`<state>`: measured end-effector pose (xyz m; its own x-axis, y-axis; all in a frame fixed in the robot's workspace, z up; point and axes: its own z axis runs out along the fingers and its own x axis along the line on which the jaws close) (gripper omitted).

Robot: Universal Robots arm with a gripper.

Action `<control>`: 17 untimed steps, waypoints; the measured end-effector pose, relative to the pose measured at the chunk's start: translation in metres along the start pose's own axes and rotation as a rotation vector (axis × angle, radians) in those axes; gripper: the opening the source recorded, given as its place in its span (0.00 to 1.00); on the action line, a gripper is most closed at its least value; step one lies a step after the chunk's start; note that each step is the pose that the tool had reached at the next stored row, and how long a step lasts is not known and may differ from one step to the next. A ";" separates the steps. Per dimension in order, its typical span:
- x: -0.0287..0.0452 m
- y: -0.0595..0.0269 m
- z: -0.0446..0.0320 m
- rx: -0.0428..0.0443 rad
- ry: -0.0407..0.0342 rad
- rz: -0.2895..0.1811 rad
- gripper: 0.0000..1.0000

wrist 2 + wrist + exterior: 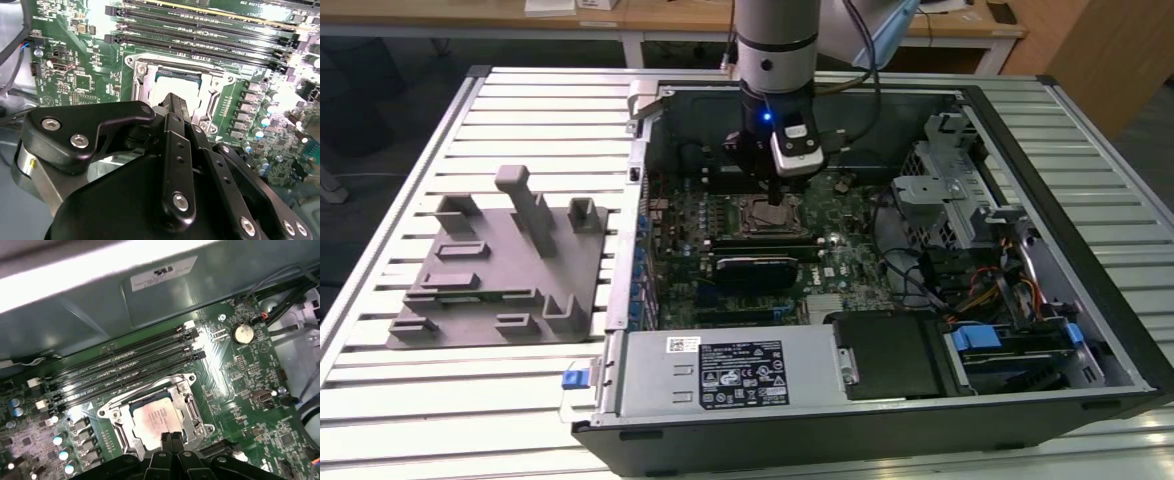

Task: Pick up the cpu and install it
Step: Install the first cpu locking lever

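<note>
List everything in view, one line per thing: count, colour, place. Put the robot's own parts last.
Computer case: one, black and grey, open, lying on the slatted table.
Slatted table: one, silver, under everything.
Fixture block: one, grey, on the table at the exterior view's left of the case.
Motherboard: one, green, inside the case.
Memory slots: eight, black, beside the socket.
Socket frame: one, silver metal, on the motherboard.
Cpu: one, silvery-white, lying inside the socket frame.
Coin cell: one, silver, on the motherboard.
Power supply: one, grey, at the case's near edge.
Arm: one, grey, above the case.
Claw: one, black, tips together at the cpu's top.
</note>
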<state>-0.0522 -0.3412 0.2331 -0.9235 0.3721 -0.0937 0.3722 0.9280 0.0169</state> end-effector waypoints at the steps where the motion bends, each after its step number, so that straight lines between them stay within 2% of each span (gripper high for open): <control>1: -0.0001 0.0000 -0.0006 0.0000 0.0000 0.000 0.11; 6: -0.0001 0.0000 -0.0008 -0.0001 0.0000 0.000 0.11; 7: -0.0009 0.0003 -0.0006 0.0074 0.0186 0.000 0.11; 8: -0.0022 0.0008 -0.0002 0.0208 0.0520 -0.001 0.11; 17: -0.0067 0.0024 0.0010 0.0651 0.1629 -0.003 0.11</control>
<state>-0.0449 -0.3415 0.2327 -0.9256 0.3721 0.0690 0.3694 0.9280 -0.0481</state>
